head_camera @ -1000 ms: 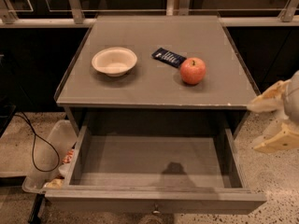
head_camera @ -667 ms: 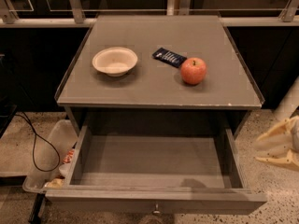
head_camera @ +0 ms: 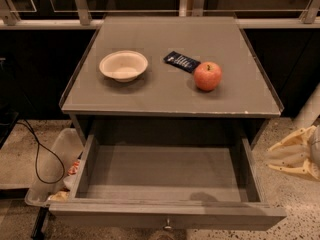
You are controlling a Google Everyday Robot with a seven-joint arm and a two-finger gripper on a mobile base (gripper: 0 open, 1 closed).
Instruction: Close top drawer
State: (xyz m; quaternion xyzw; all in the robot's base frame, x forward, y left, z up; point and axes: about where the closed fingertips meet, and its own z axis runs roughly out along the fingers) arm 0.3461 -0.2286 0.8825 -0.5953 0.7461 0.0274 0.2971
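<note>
My gripper [head_camera: 280,158] is low at the 3 o'clock edge of the view, over the speckled floor, just beside the right wall of the top drawer [head_camera: 125,215] but apart from it. My jaws stand apart and hold nothing. The top drawer is at 6 o'clock, pulled far out from under the cabinet top [head_camera: 165,96], its knob [head_camera: 167,225] at the bottom edge. On the cabinet top, a bowl [head_camera: 123,65] sits at 10 o'clock, an apple [head_camera: 207,76] at 1 o'clock and a dark packet [head_camera: 182,61] between them, near the apple.
</note>
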